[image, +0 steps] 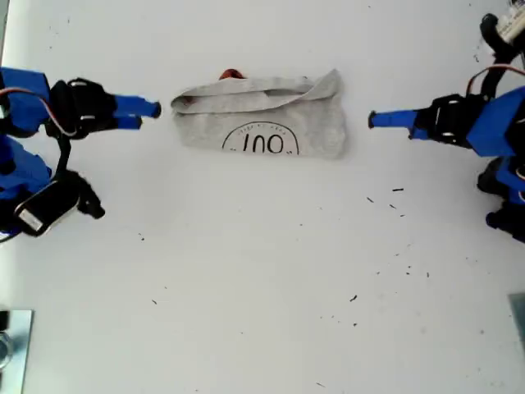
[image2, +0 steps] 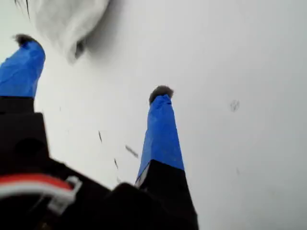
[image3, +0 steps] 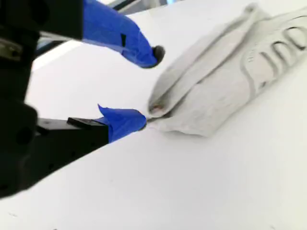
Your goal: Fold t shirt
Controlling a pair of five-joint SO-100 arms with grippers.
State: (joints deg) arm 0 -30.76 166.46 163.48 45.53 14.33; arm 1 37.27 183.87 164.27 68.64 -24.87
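Note:
The t shirt (image: 262, 115) lies folded into a short grey band at the upper middle of the exterior view. Half of its dark circular print shows along the near edge. Only a scrap of rust-orange (image: 231, 75) peeks out at the far edge, and the sleeves are otherwise hidden. My second gripper (image: 152, 113) (image3: 148, 86) is open at the exterior view's left, its fingertips just off the end of the shirt (image3: 216, 81). At the exterior view's right my first gripper (image: 372, 121) (image2: 91, 67) is open and empty, a short gap from the other end of the shirt (image2: 67, 21).
The white table (image: 262, 271) carries small dark specks toward the exterior view's lower right. A metal piece (image: 12, 345) sits at that view's lower left corner and another (image: 518, 316) at its right edge. Both arm bases stand at the table's sides.

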